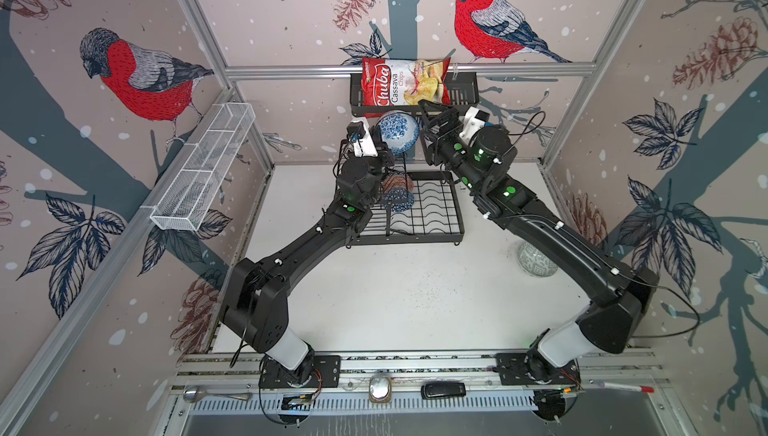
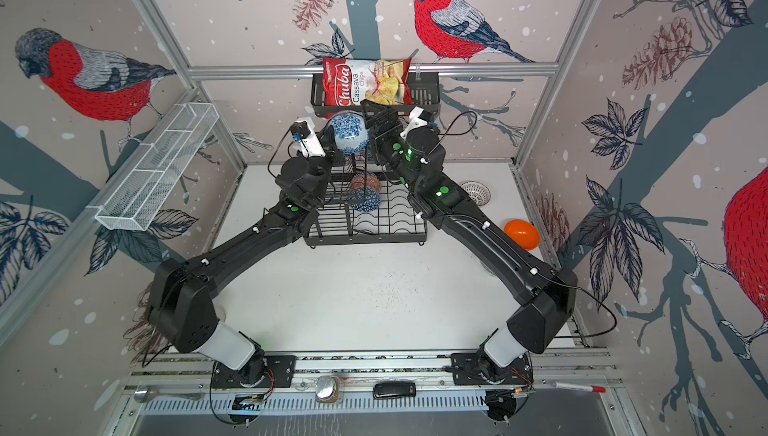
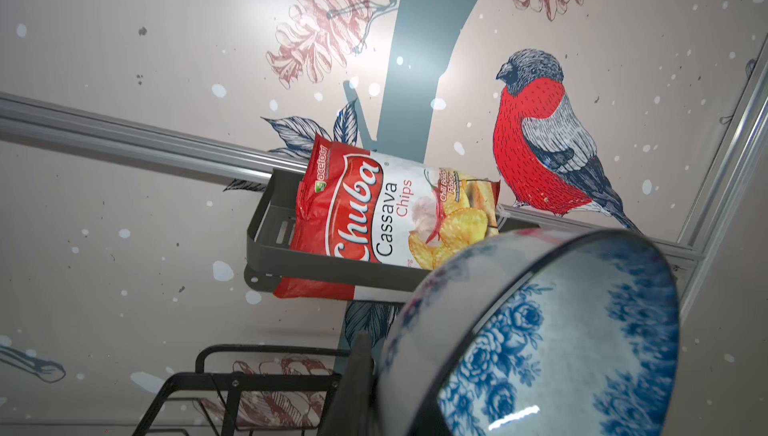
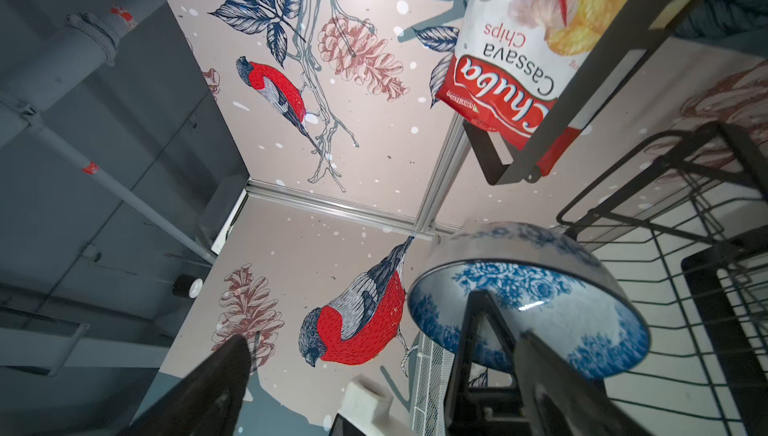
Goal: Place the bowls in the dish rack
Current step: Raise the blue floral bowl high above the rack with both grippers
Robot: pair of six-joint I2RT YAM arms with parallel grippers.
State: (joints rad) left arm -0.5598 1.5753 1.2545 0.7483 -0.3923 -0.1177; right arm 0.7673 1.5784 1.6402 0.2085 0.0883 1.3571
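Blue-white floral bowl [image 1: 398, 131]: raised above the back end of the dish rack [image 1: 432, 209], near its upper tier [image 3: 232, 375], tipped on edge. Pinched at the rim by left gripper [image 1: 385, 149], fingers shut on it. Right gripper [image 1: 426, 120] just beside the bowl, over the rack's back right corner, fingers spread wide, holding nothing.

Glazed ceramic, glossy, hard, round-bellied, thin dark rim. Probably slippery, weighty for a one-edge pinch, chippable against wire. Best gripped deep across the rim wall, not on the curved belly.

Orange-white patterned bowl [image 1: 401, 183] and blue triangle-patterned bowl [image 1: 401, 202] standing in the rack's wavy black base wires. Grey-white bowl [image 1: 537, 261] on the table [image 1: 395, 288], right of the rack.
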